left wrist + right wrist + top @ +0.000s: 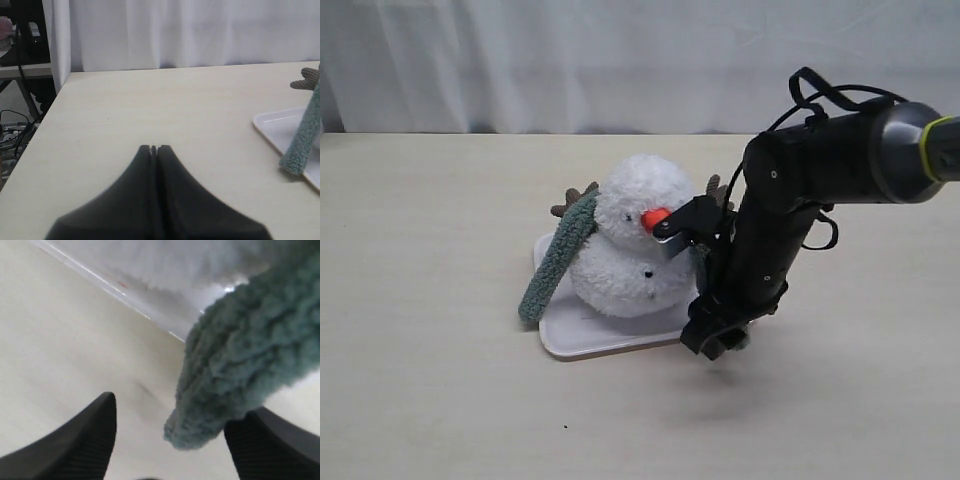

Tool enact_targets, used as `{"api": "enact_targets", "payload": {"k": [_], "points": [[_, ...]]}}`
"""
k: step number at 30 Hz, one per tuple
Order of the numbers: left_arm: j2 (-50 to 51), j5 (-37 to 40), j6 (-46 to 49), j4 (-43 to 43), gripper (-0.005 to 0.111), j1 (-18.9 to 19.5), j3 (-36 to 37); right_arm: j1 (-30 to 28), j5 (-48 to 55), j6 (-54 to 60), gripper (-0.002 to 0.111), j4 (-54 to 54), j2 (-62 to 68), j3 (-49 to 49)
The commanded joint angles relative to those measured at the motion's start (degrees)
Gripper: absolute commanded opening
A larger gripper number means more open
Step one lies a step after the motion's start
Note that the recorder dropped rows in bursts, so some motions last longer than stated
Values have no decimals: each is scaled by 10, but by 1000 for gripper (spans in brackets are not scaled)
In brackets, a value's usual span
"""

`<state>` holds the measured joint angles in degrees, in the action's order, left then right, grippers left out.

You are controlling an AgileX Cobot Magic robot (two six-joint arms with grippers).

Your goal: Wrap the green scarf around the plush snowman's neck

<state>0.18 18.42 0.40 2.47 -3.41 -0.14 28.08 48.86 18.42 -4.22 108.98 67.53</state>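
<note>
A plush snowman sits upright on a white tray in the middle of a pale bench; the green scarf hangs down the snowman's side on the left of the exterior view, from beside the head to the tray, and seems to pass behind the snowman's neck; the other end comes down on the far side, by the tray's edge.

In the right wrist view that end dangles between the jaws of the right tool; the jaws are spread wide and pinch nothing, though the fabric lies close to one finger.

The wrap looks only half made; the front of the neck, under the orange carrot nose, is bare. A good next move probably means closing on the fuzzy end well above its tip, then carrying it low across the front, under the nose, without tugging the light toy over.

The right arm's black wrist mount sits tight by the face; whether it touches is unclear, and it crowds that path; a brown twig arm sticks up behind the scarf.

The left tool rests with jaws pressed together over bare bench, well apart from the tray; a white curtain closes the background.
</note>
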Motion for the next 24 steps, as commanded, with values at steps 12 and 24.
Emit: {"api": "enact_targets", "payload": {"k": [12,24], "points": [[-2,-7,-1,-1,0,0,1,1,-14,-20,64,-64,-191,4],[-2,-7,-1,-1,0,0,1,165,-182,-139,64,-148,-112,4]]}}
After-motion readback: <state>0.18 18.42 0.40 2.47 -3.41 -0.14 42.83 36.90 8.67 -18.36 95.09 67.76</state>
